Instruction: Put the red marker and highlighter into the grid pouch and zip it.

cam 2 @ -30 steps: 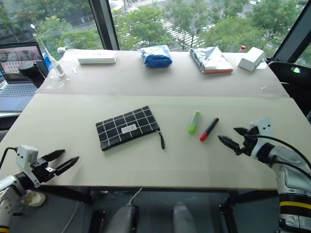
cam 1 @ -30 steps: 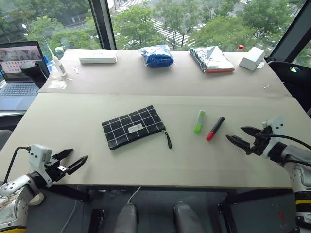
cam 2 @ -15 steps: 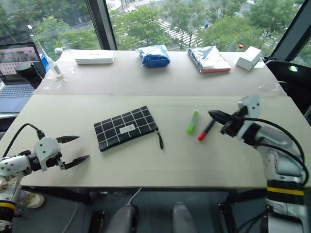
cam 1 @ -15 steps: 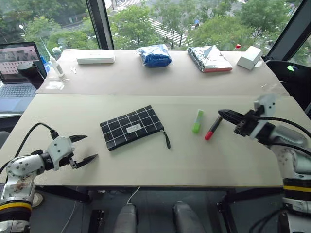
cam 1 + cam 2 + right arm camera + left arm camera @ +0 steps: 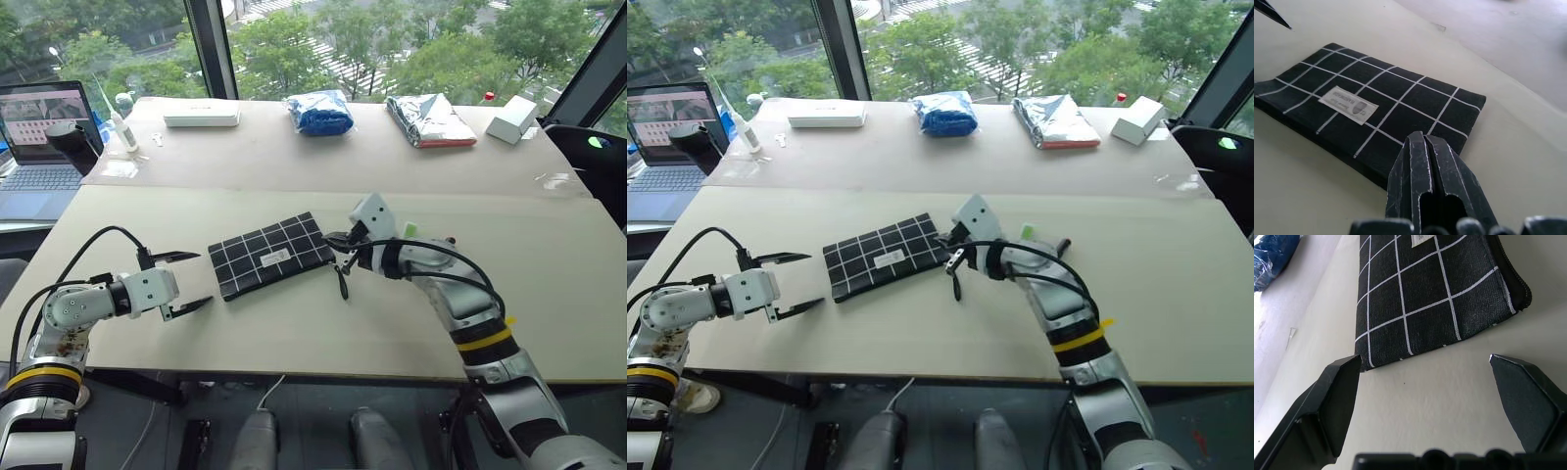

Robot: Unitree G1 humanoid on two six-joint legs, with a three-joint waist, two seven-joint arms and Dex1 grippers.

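Note:
The grid pouch (image 5: 266, 258) lies flat mid-table, black with white lines and a small white label. Its zipper strap (image 5: 341, 280) trails off the right end. My right gripper (image 5: 336, 242) is shut with nothing in it, its tips at that right end just above the strap; the pouch (image 5: 1391, 93) lies right beyond its fingertips (image 5: 1422, 142). My left gripper (image 5: 187, 281) stands wide open, a short way left of the pouch's left end (image 5: 1415, 293). Behind my right forearm only the tip of the green highlighter (image 5: 1026, 232) and the dark end of the red marker (image 5: 1062, 242) show.
On the far table stand a white case (image 5: 201, 116), a blue bag (image 5: 318, 112), a silver bag (image 5: 428, 118) and a white box (image 5: 511, 119). A laptop (image 5: 37, 132) and small bottles (image 5: 121, 127) are at the far left. A seam joins the two tabletops.
My right gripper closed and swung left, from beside the marker to the pouch's zipper end. My left gripper came forward toward the pouch and rolled, still open.

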